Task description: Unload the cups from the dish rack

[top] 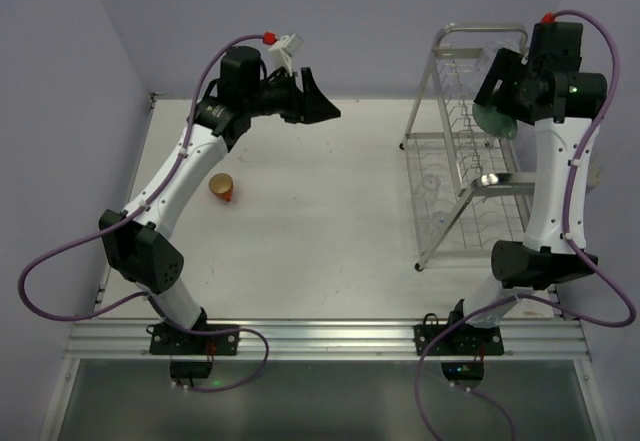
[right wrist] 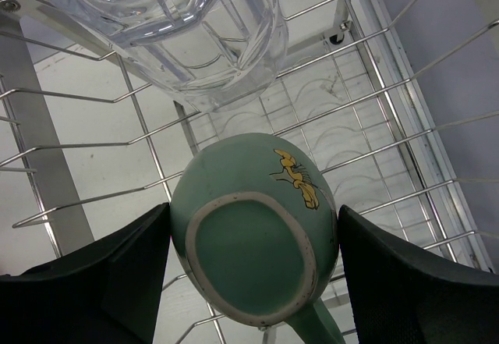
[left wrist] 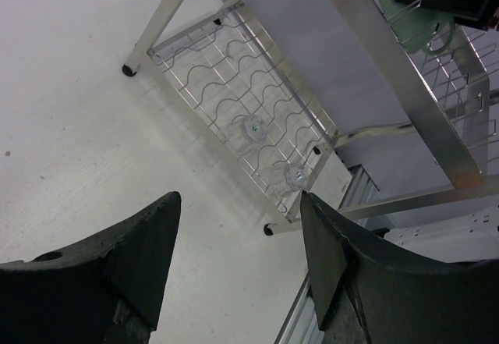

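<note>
The silver wire dish rack (top: 447, 223) stands at the right of the table. My right gripper (top: 497, 101) is at its upper tier, shut on the mint-green mug (top: 490, 123). In the right wrist view both fingers press the sides of the mug (right wrist: 249, 242), whose base faces the camera with the handle pointing down. The clear glass tumbler (right wrist: 179, 32) rests on the rack wires (right wrist: 78, 157) just beyond it. The orange-red mug (top: 222, 188) lies on the table at the left. My left gripper (top: 322, 93) is open and empty, held high over the middle back of the table.
In the left wrist view my left gripper (left wrist: 240, 197) looks across the white table at the rack (left wrist: 257, 118). Two small clear round pieces (left wrist: 253, 128) sit on its lower tier. Purple walls close the back and both sides. An aluminium rail (top: 320, 336) runs along the near edge.
</note>
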